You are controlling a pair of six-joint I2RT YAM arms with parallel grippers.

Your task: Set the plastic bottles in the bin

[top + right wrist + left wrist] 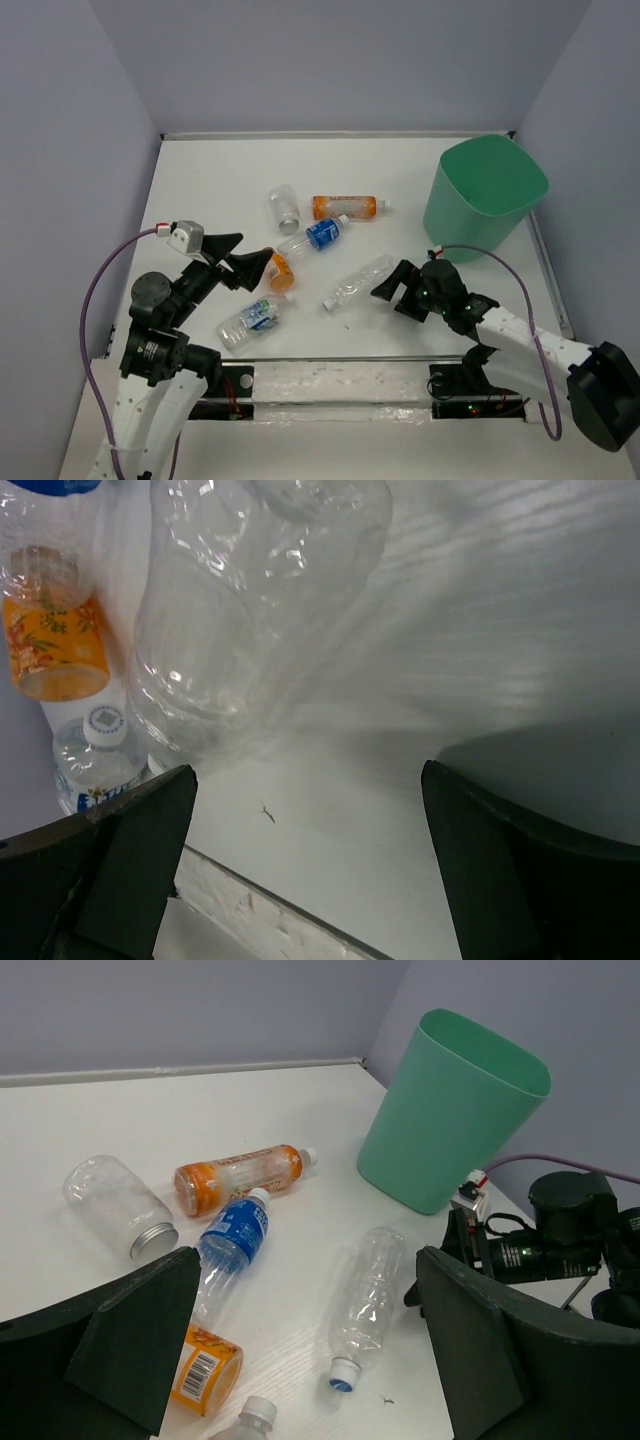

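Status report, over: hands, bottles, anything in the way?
Left hand and right hand open, empty. Six bottles lying on table, none in bin. Clear bottle just ahead of right hand, nothing between.

No wording is legible; only a barcode point(200, 1368) shows on the near orange bottle point(222, 1352).

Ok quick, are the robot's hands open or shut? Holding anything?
Left gripper: open, holding nothing.
Right gripper: open, holding nothing; a clear bottle lies just ahead.
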